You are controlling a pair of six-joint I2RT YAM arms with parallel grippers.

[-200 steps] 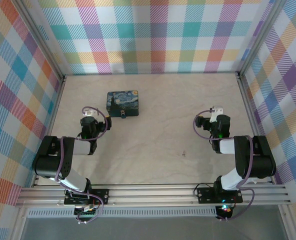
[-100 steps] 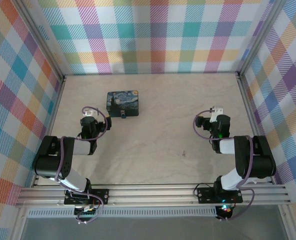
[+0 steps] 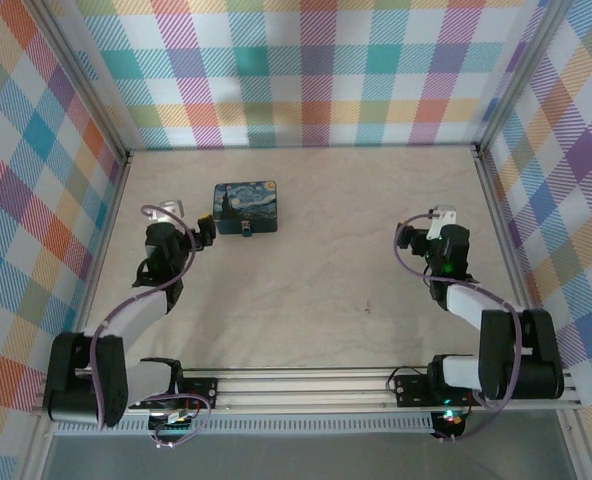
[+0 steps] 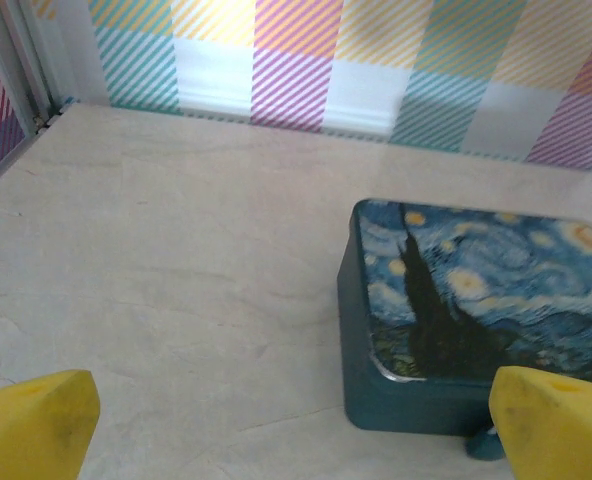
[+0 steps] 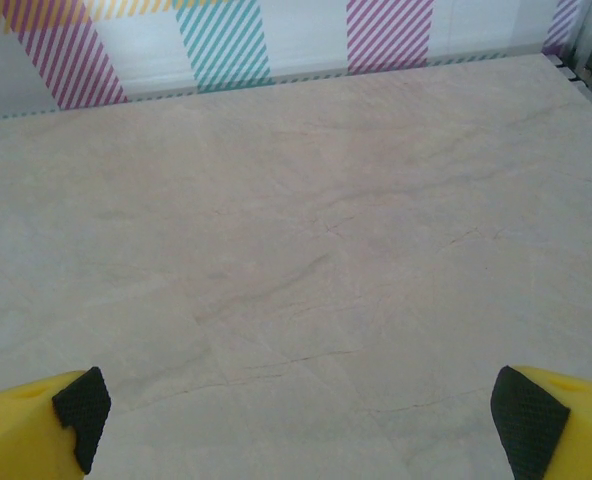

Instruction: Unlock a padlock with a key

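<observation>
Tin stands just ahead of left hand; open table before right hand.

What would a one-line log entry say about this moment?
left gripper open, beside tin | right gripper open, empty | padlock at tin's near side | key lying apart, untouched

Words: I can read none.
Numbers: I can read none.
Tin: my left wrist camera shows its lid up close. It has a painted night sky with swirls and yellow stars. It is a picture, with no letters I can make out.
Walls: coloured checks and stripes, with no writing I can read.
</observation>
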